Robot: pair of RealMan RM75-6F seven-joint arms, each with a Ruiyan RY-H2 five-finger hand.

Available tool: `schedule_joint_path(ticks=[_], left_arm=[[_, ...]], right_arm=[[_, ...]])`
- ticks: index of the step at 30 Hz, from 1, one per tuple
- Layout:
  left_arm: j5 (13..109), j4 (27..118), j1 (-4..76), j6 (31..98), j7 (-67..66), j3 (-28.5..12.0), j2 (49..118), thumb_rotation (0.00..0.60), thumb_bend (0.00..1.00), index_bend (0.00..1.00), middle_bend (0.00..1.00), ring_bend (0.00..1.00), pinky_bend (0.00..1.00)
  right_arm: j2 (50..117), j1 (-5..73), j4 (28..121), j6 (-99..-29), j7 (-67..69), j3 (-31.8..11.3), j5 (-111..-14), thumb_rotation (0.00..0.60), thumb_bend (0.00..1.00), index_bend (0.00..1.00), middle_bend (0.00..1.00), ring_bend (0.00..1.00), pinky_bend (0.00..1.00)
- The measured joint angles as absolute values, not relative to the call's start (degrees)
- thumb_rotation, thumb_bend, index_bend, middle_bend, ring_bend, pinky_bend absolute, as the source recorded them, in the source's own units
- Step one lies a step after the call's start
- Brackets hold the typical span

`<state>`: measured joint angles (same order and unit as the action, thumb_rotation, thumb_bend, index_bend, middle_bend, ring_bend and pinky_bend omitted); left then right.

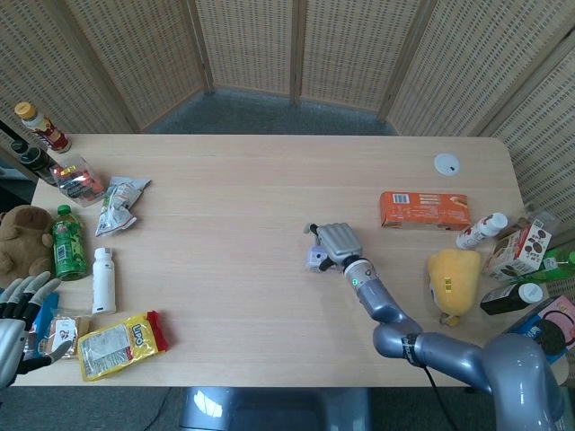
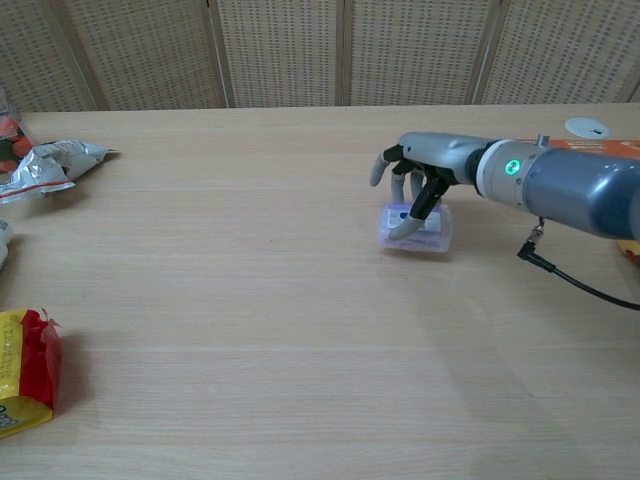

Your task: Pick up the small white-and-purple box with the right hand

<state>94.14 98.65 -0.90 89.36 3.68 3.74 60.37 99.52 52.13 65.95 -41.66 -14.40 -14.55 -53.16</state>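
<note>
The small white-and-purple box lies a little right of the table's middle. My right hand is over it from the right, palm down. Its fingers curl down onto the box's top and near side and grip it. The box looks slightly tilted, and whether it is clear of the table I cannot tell. My left hand shows only in the head view, at the table's near left corner, with fingers spread and nothing in them.
An orange carton and a yellow plush toy lie to the right of the hand, with bottles and cartons beyond them. A white lid sits far right. Snack bags, bottles and a yellow packet crowd the left edge.
</note>
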Motion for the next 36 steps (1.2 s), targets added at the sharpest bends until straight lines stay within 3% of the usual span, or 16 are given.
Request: schedule_joint_path(ticks=[18, 27, 36], left_arm=[[95.94, 98.81, -1.59, 90.94, 3.79, 4.38, 60.86, 0.6, 0.22, 0.11, 0.07, 0.0, 0.0], [96.39, 98.4, -2.31, 91.98, 4.47, 4.69, 61.04, 0.6, 0.23, 0.11, 0.07, 0.0, 0.0], [96.53, 98.37, -2.14, 91.76, 4.4, 4.58, 61.34, 0.6, 0.23, 0.11, 0.07, 0.0, 0.0]], right_arm=[[77.99, 53.1, 96.39, -50.07, -23.52, -20.48, -47.28, 0.6, 0.16, 0.27, 0.69, 0.53, 0.55], [72.79, 56.25, 102.82, -53.01, -26.69, -22.65, -42.99, 0.6, 0.16, 0.27, 0.69, 0.53, 0.55], [70.71, 58.05, 104.84, -54.52, -27.57, -22.21, -40.69, 0.6, 0.16, 0.27, 0.69, 0.53, 0.55]])
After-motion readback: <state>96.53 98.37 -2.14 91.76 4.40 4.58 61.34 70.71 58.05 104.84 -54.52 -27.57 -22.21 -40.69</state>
